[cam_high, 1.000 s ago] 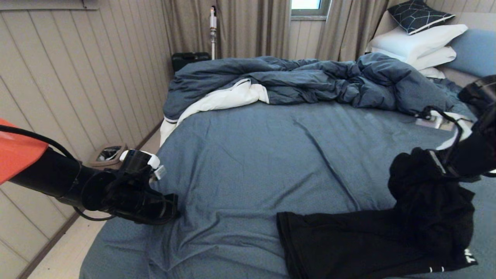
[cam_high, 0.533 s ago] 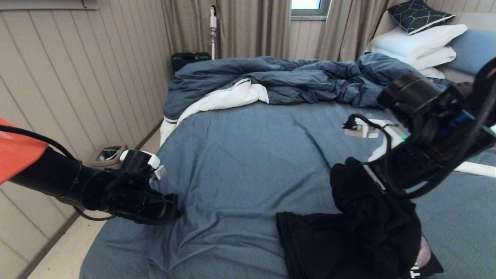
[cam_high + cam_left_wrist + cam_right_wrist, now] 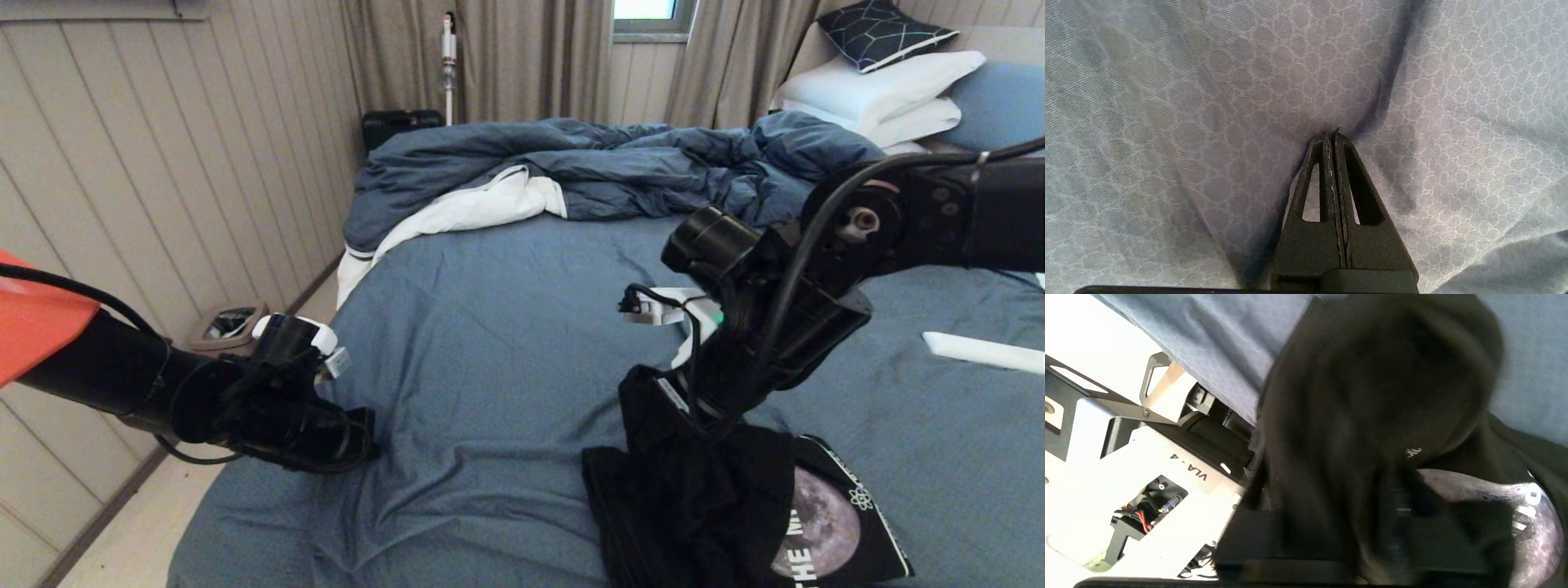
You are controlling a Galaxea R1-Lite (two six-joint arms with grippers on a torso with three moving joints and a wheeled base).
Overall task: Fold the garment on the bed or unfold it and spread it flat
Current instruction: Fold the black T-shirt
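Note:
The garment (image 3: 694, 506), a black T-shirt, lies bunched at the near right of the bed (image 3: 506, 327). Its grey moon print (image 3: 820, 523) and white lettering face up on the right side. My right gripper (image 3: 653, 392) points down into the raised black bunch on the garment's left part. Black cloth (image 3: 1372, 375) drapes over that gripper in the right wrist view and hides its tips. My left gripper (image 3: 363, 437) rests shut on the sheet at the bed's near left, far from the garment. Its tips (image 3: 1332, 136) touch a crease in the sheet and hold nothing.
A rumpled dark blue duvet (image 3: 620, 167) lies across the far side of the bed. White pillows (image 3: 882, 94) and a dark cushion (image 3: 882, 33) are stacked at the far right. A white strip (image 3: 984, 351) lies on the sheet at right. A small bin (image 3: 229, 322) stands on the floor at left.
My right arm has swung from the far right toward the middle, carrying the black bunch leftward over the garment. The moon print is now uncovered. The left arm has not moved.

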